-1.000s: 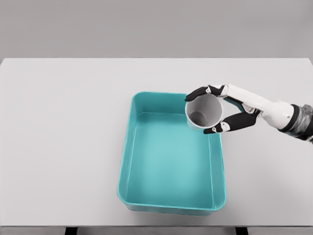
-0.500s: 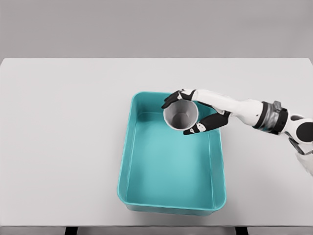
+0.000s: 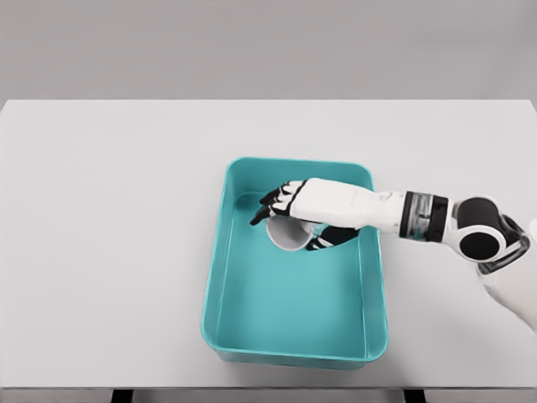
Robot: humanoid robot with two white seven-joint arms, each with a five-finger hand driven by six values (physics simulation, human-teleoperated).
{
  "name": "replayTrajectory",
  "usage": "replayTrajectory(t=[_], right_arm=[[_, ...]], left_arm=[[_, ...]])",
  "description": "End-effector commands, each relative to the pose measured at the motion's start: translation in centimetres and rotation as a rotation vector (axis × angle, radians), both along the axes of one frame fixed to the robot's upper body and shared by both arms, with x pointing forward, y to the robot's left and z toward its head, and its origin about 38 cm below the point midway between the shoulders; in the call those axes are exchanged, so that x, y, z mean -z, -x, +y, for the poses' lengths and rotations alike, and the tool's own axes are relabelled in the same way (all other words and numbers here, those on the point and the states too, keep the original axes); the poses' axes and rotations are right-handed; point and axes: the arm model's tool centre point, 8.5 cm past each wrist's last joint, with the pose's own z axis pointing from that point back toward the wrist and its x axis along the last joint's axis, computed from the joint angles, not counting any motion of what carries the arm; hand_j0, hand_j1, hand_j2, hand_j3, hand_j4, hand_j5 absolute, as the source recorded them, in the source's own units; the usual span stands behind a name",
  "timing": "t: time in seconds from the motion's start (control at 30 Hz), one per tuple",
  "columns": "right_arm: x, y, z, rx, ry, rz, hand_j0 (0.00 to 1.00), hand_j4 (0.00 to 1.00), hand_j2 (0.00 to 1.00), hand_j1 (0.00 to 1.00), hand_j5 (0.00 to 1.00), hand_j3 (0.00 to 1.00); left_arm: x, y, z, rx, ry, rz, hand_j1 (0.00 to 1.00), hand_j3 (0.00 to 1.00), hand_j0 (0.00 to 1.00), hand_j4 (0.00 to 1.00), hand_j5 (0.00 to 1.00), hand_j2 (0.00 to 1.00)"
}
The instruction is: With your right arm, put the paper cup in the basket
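Observation:
The grey paper cup [image 3: 286,235] is held low inside the teal basket [image 3: 220,252], in its far half, mouth tilted toward me. My right hand [image 3: 289,222] reaches in over the right rim and is shut on the cup, fingers over its top and thumb under it. The hand hides most of the cup's body. Whether the cup touches the basket floor I cannot tell. My left arm does not show.
The basket stands in the middle of a white table [image 3: 109,218]. My right forearm [image 3: 419,217] crosses above the basket's right wall.
My right hand has carried the cup leftward and down, from above the basket's far right corner to low inside it. The cup has tipped further over.

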Motion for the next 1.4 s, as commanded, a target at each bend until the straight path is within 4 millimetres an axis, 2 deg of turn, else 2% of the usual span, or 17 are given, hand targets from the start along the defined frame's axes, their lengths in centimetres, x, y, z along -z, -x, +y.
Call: replayTrajectory(t=[0.0,0.2,0.23,0.3,0.4,0.47,0.5,0.53,0.57,0.63,0.7,0.77,0.83,1.37], right_arm=[[-1.9,0.2,-0.6,-0.05,-0.094,-0.027,1.0,1.0,1.0,1.0,1.0,1.0],[-2.6,0.1,-1.1,-0.052,-0.124,-0.038,1.0,1.0,1.0,1.0,1.0,1.0],[-3.2,-0.1,-1.7,-0.042,-0.14,-0.051,1.0,1.0,1.0,1.0,1.0,1.0],[-6.1,-0.6,-4.5,0.001,-0.264,-0.075,1.0,1.0,1.0,1.0,1.0,1.0],[-10.3,-0.3,-10.6,0.049,-0.58,0.017,1.0,1.0,1.0,1.0,1.0,1.0],[-11.3,-0.1,-12.2,0.039,-0.704,0.073,1.0,1.0,1.0,1.0,1.0,1.0],[-11.7,0.2,-14.5,0.068,-0.798,0.098,1.0,1.0,1.0,1.0,1.0,1.0],[-11.2,0.4,-16.3,0.118,-0.822,0.096,1.0,1.0,1.0,1.0,1.0,1.0],[-10.0,0.3,-18.2,0.19,-0.838,0.117,1.0,1.0,1.0,1.0,1.0,1.0],[-6.5,-0.5,-21.2,0.323,-0.843,0.181,1.0,1.0,1.0,1.0,1.0,1.0],[-4.6,-0.7,-23.1,0.408,-0.834,0.203,1.0,1.0,1.0,1.0,1.0,1.0],[-3.1,-0.7,-23.7,0.473,-0.743,0.195,1.0,1.0,1.0,1.0,1.0,1.0],[-1.8,-0.7,-23.3,0.491,-0.709,0.202,1.0,1.0,1.0,1.0,1.0,1.0],[-1.5,-0.8,-22.8,0.497,-0.694,0.221,1.0,1.0,1.0,1.0,1.0,1.0]], left_arm=[[0.0,0.0,0.0,-0.001,0.0,-0.001,1.0,1.0,1.0,1.0,1.0,1.0],[0.0,0.0,0.0,-0.001,0.0,0.001,1.0,1.0,1.0,1.0,1.0,1.0],[0.0,0.0,0.0,0.001,0.0,-0.001,1.0,1.0,1.0,1.0,1.0,1.0],[0.0,0.0,0.0,-0.001,0.0,0.001,1.0,1.0,1.0,1.0,1.0,1.0],[0.0,0.0,0.0,-0.001,0.0,-0.001,1.0,1.0,1.0,1.0,1.0,1.0],[0.0,-0.1,0.0,-0.001,0.0,-0.002,1.0,1.0,1.0,1.0,1.0,1.0],[0.0,0.0,0.0,-0.001,0.0,-0.001,1.0,1.0,1.0,1.0,1.0,1.0],[0.0,0.0,0.0,-0.001,0.0,-0.001,1.0,1.0,1.0,1.0,1.0,1.0],[0.0,0.0,0.0,-0.001,0.0,0.001,1.0,1.0,1.0,1.0,1.0,1.0],[0.0,0.0,0.0,-0.001,0.0,-0.001,1.0,1.0,1.0,1.0,1.0,1.0],[0.0,0.0,0.0,-0.001,0.0,0.001,1.0,1.0,1.0,1.0,1.0,1.0],[0.0,0.0,0.0,-0.001,0.0,-0.001,1.0,1.0,1.0,1.0,1.0,1.0],[0.0,0.0,0.0,0.001,0.0,0.001,1.0,1.0,1.0,1.0,1.0,1.0],[0.0,-0.3,0.0,0.003,0.001,-0.006,1.0,1.0,1.0,1.0,1.0,1.0]])
